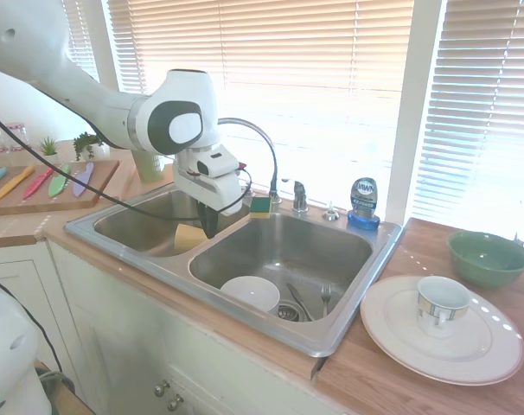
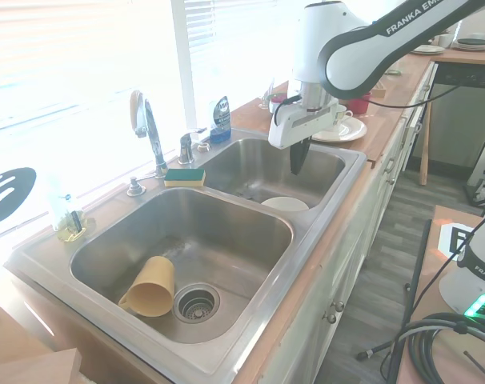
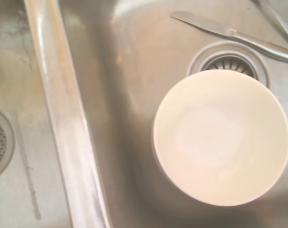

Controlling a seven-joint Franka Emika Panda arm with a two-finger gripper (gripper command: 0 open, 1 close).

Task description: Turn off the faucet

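Observation:
The faucet (image 1: 264,143) is a chrome gooseneck at the back of the double sink, arching over the divider; it also shows as the faucet (image 2: 149,128). Its short lever handle (image 1: 299,197) stands just right of the spout base, seen too as the handle (image 2: 186,149). My gripper (image 1: 210,223) points straight down with its dark fingers together, empty, above the front of the sink divider. It hangs well in front of the spout and the handle and touches neither. From the other side, the gripper (image 2: 297,158) hangs over the far basin's near edge.
A white bowl (image 3: 220,137), a knife (image 3: 220,29) and a fork (image 1: 325,298) lie in one basin, a yellow cup (image 2: 149,286) in the other. A sponge (image 1: 260,206), soap pump (image 1: 331,210) and blue soap bottle (image 1: 363,203) line the back rim. A plate (image 1: 469,354) with a mug and a green bowl (image 1: 489,256) stand on the counter.

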